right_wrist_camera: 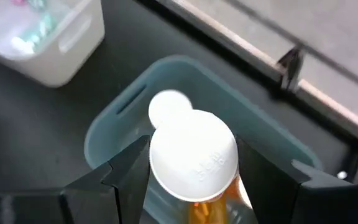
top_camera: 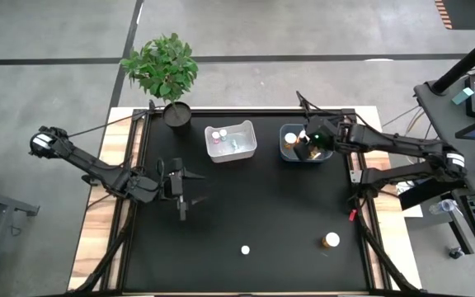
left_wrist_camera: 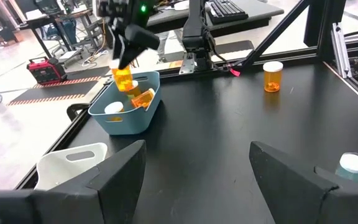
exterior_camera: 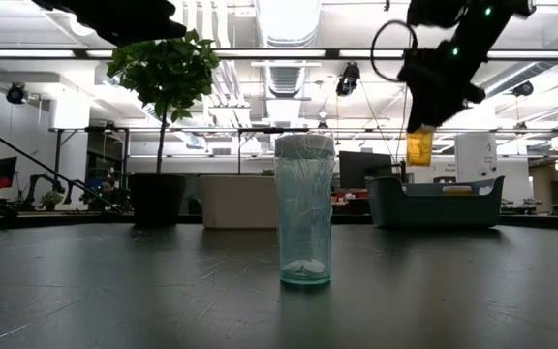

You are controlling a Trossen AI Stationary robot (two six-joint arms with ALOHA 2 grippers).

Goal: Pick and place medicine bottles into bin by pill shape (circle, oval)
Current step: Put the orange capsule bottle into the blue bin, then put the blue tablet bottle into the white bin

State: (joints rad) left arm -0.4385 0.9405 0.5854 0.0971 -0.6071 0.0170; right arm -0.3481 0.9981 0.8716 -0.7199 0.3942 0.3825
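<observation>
Overhead, right gripper (top_camera: 305, 145) suspends amber bottle (left_wrist_camera: 123, 79) above blue bin (left_wrist_camera: 126, 115).

An amber bottle (right_wrist_camera: 194, 165) with a white cap is hanging upright in the right pincer (top_camera: 307, 144) above the blue bin (top_camera: 288, 154), where more bottles (left_wrist_camera: 129, 102) are lying. Well away from that bin, another amber bottle (top_camera: 331, 240) and a clear bottle (top_camera: 245, 249) are standing upright.

Pill shapes too small to tell in any bottle, amber bottle (right_wrist_camera: 194, 165) body mostly hidden under its own white cap, blue bin (right_wrist_camera: 114, 134) contents largely covered — white bin (right_wrist_camera: 45, 37) blurred, cut off at the edge.
</observation>
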